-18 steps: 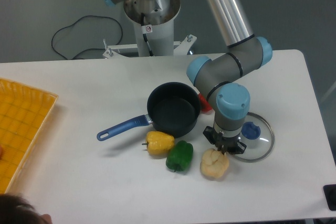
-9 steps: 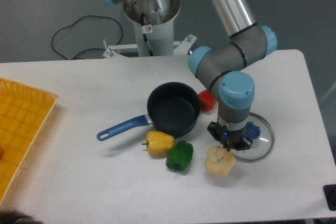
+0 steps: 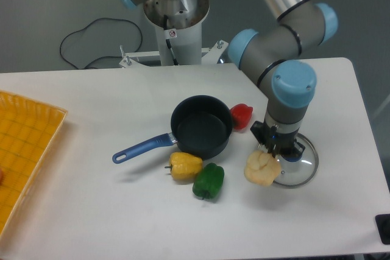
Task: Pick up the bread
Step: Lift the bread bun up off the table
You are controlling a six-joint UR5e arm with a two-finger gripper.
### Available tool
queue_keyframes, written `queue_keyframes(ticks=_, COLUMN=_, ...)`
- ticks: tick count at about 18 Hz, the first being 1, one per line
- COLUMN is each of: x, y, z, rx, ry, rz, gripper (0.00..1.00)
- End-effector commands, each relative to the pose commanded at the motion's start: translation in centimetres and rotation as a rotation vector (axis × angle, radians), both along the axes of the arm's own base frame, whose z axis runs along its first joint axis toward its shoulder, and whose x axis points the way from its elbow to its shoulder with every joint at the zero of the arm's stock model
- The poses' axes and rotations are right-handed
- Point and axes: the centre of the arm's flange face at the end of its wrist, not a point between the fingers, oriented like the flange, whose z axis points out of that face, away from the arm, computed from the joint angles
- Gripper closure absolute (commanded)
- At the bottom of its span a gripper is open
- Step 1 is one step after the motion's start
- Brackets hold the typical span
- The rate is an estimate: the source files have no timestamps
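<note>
the end effector [image 3: 273,152] is clamped on the top of the bread [image 3: 262,168], held well above the tabletop [image 3: 109,211] beside the glass lid [image 3: 304,164]. it looks light, soft and crushable; a gentle pinch suits.

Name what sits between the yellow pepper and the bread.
In the camera view, the green pepper lies between the yellow pepper and the bread, close beside the yellow one.

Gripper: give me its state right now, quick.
Gripper: shut on the bread, which hangs below it, over the edge of the glass lid.
</note>
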Motion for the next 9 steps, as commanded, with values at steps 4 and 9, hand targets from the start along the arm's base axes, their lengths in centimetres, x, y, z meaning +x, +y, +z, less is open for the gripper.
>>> queue_keyframes(ticks=4, x=-0.1, y=-0.6, z=1.0, rx=-0.031, ry=0.016, rz=-0.049, gripper=1.0)
queue_keyframes(ticks=9, x=-0.4, y=-0.6, z=1.5, rx=-0.031, ry=0.024, rz=-0.048, gripper=1.0)
